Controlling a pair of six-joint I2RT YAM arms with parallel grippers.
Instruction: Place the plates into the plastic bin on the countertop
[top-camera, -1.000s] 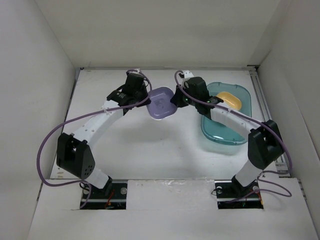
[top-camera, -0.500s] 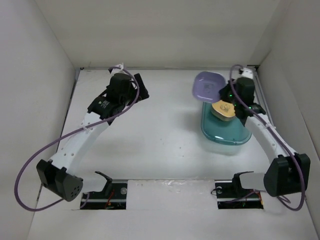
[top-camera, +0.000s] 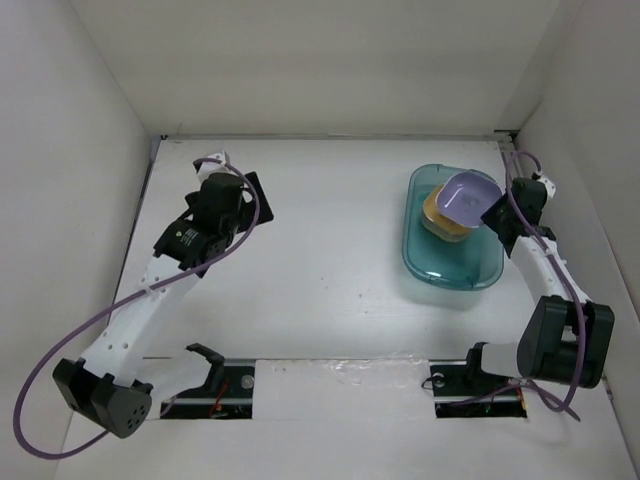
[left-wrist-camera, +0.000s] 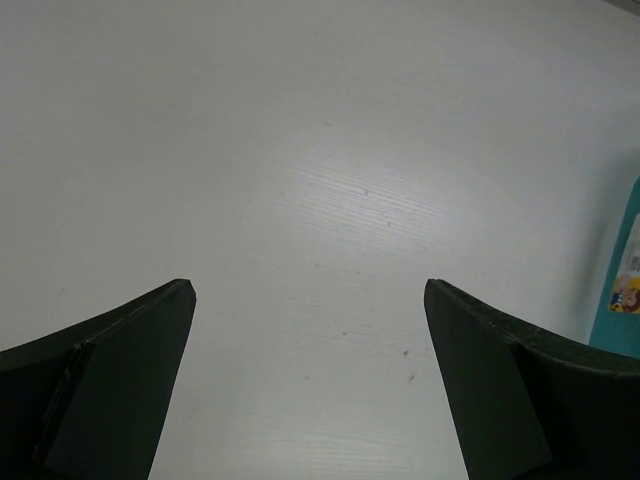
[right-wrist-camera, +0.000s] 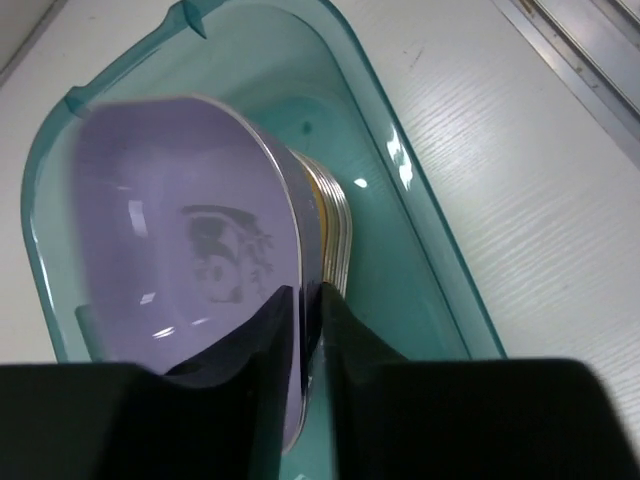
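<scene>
Jaws on the right arm, seen from above, pinched a shallow purple rounded-square plastic plate (top-camera: 468, 193), tilted over the stacked plates (top-camera: 437, 218) inside the translucent teal plastic bin (top-camera: 450, 278), likely to nest it there; left jaws hung spread over the white counter (top-camera: 320, 260). Left wrist view confirmed nothing between them. Right wrist view alone showed the pinch on the plate's rim and the stack's layered edges

The countertop (top-camera: 320, 255) is a flat white surface with a faint wood grain. The plastic bin (top-camera: 450, 270) stands directly on it, on the right side, toward the far edge.
</scene>
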